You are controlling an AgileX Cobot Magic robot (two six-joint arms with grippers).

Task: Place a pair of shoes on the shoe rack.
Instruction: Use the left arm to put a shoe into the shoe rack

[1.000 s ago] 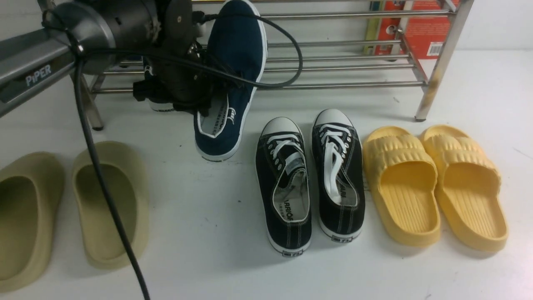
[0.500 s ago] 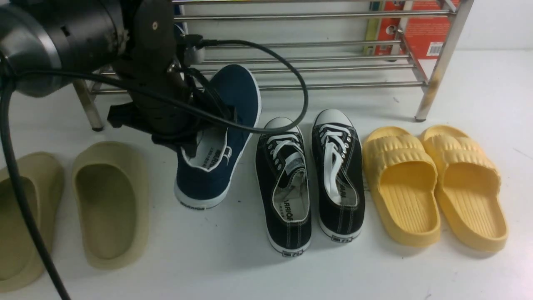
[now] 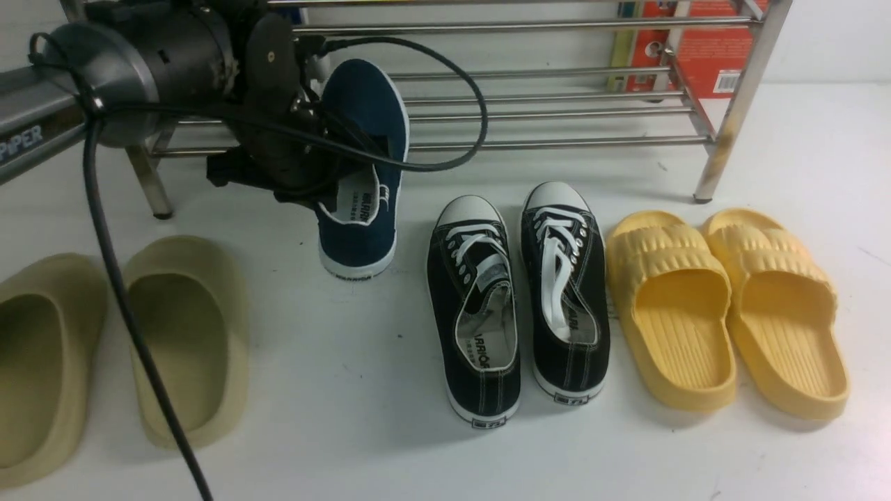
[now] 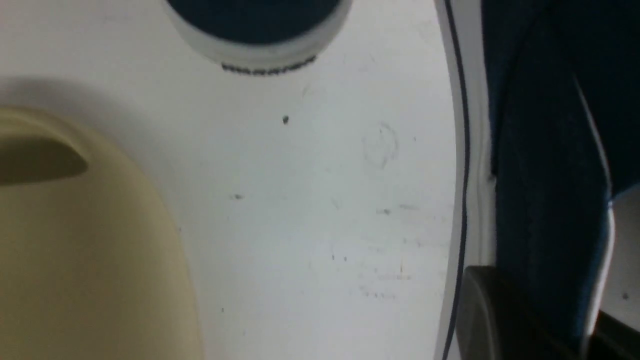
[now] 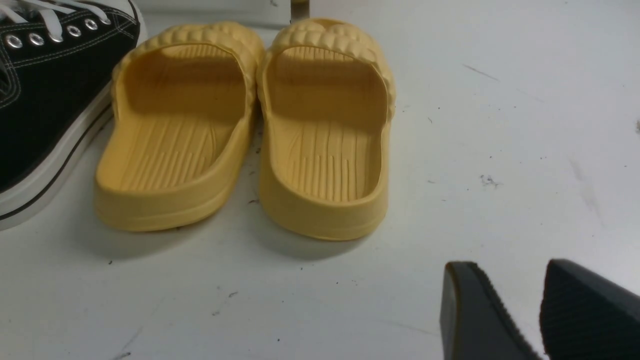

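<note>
Lower right in the right wrist view: right gripper (image 5: 520, 295) slightly spread, holding nothing. Lower centre of the front view: black sneakers (image 3: 515, 313), with yellow slides (image 3: 724, 313) just to their right. Upper left: left gripper (image 3: 326, 198) pinching a navy shoe (image 3: 362, 174) by its collar, heel low by the floor, toe raised before the shoe rack (image 3: 557, 142) across the top.

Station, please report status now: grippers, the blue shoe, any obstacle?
Left gripper shut on navy shoe, right gripper open, empty. Shoe tilted toe-up before the shoe rack, not on it. Black sneakers beside, apart; cable loops across rack front.
</note>
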